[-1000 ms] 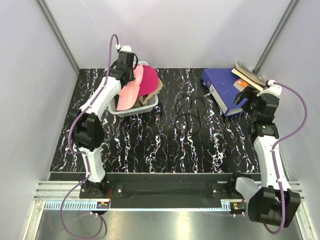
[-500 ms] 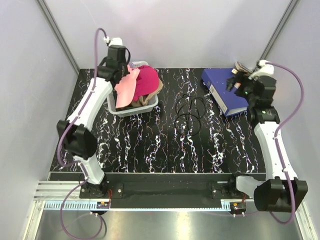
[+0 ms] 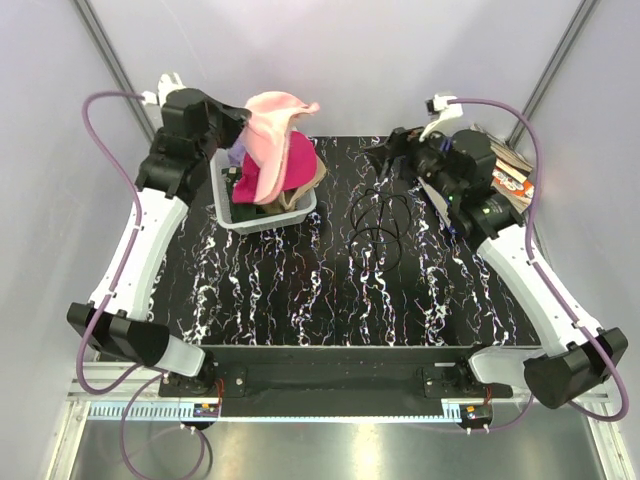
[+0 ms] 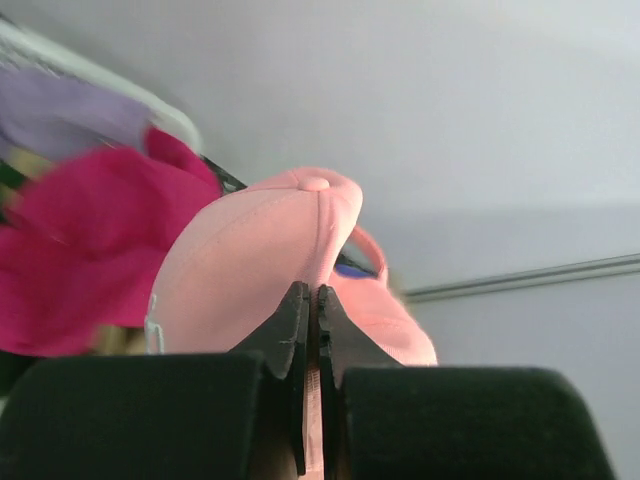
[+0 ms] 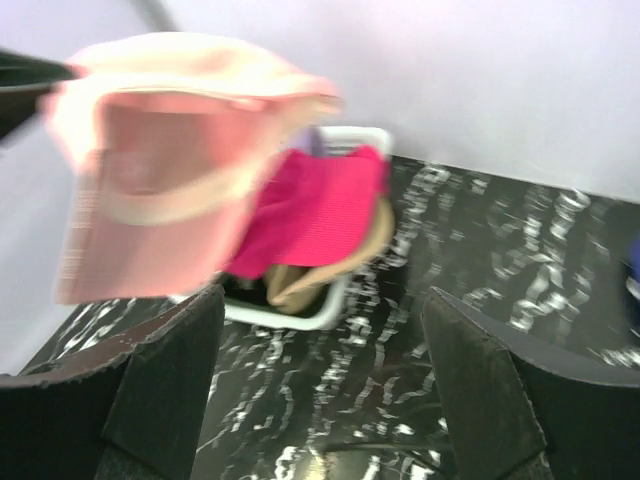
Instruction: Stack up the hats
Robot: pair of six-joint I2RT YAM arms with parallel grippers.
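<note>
My left gripper (image 3: 238,124) is shut on the edge of a light pink cap (image 3: 276,130) and holds it in the air above the grey basket (image 3: 300,213). In the left wrist view the closed fingertips (image 4: 300,305) pinch the pink fabric (image 4: 250,270). A magenta cap (image 3: 296,165) lies in the basket over a tan one (image 3: 316,181), with a lavender one (image 3: 237,154) behind. My right gripper (image 3: 384,155) hangs open over the table middle, facing the basket. Its view shows the pink cap (image 5: 160,170), the magenta cap (image 5: 320,205) and the tan cap (image 5: 330,270) beyond its open jaws (image 5: 323,295).
A loop of black cable (image 3: 385,215) lies on the black marbled table (image 3: 300,290) right of the basket. Books (image 3: 512,180) sit at the back right, partly behind the right arm. Grey walls close in the back and both sides.
The left arm has risen, lifting the light pink cap up out of the basket. The right arm has swung left from the back right corner toward the table's middle.
</note>
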